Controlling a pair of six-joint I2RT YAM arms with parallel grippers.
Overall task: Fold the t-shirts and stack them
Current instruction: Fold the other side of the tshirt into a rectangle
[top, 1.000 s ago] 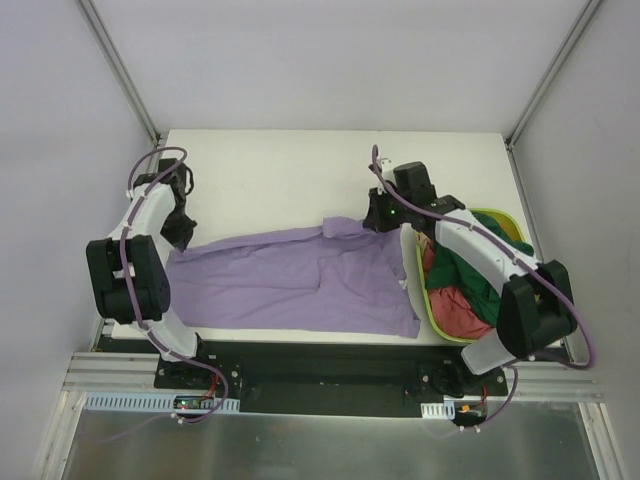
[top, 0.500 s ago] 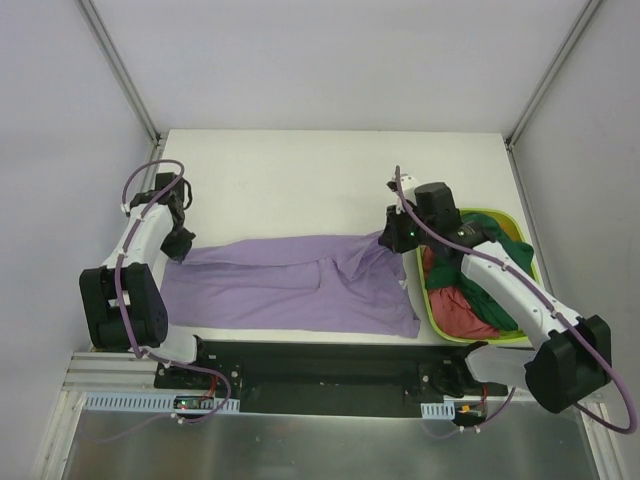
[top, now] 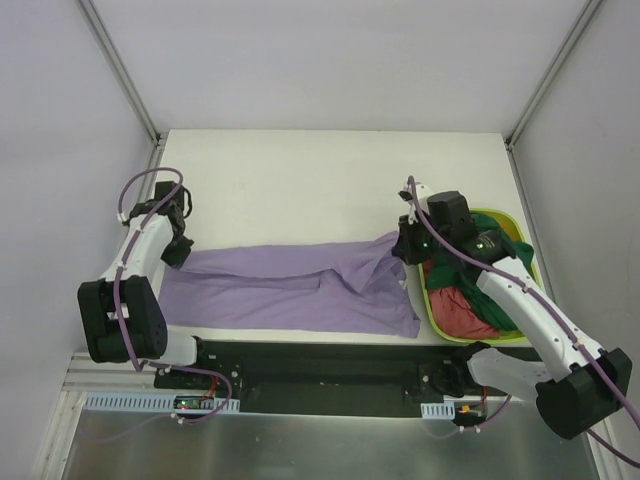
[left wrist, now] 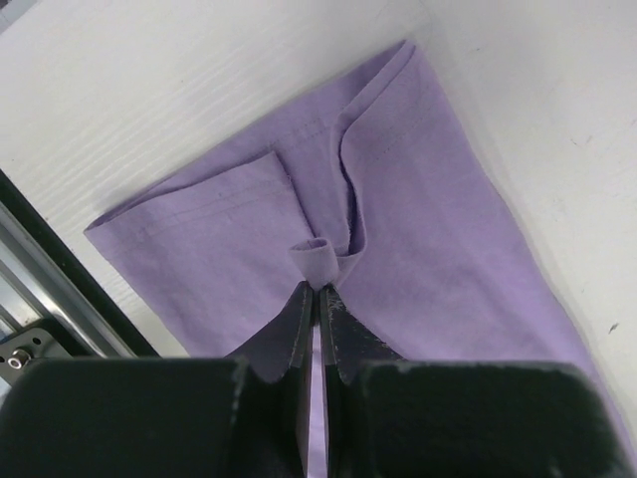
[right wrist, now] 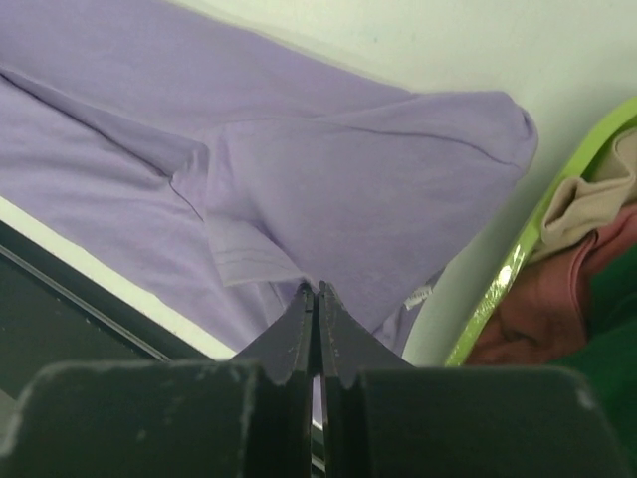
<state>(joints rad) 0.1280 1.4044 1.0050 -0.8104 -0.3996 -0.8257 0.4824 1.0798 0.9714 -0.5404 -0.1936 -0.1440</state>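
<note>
You have bright, even, diffuse light and soft shadows; the white counter [top: 300, 180] nearly washes out, the lime-green basket [right wrist: 513, 274] glints at its rim, and wrist-view foregrounds blur.

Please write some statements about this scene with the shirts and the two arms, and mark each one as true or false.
1. The purple shirt lies spread along the near part of the table. True.
2. Both tools stand open above the shirt. False: the left tool and the right tool are each shut, pinching a bit of the purple shirt.
3. The basket at the right side holds red cloth and dark green cloth. True.
4. The purple shirt is inside the basket. False: it lies on the table, beside the basket.
</note>
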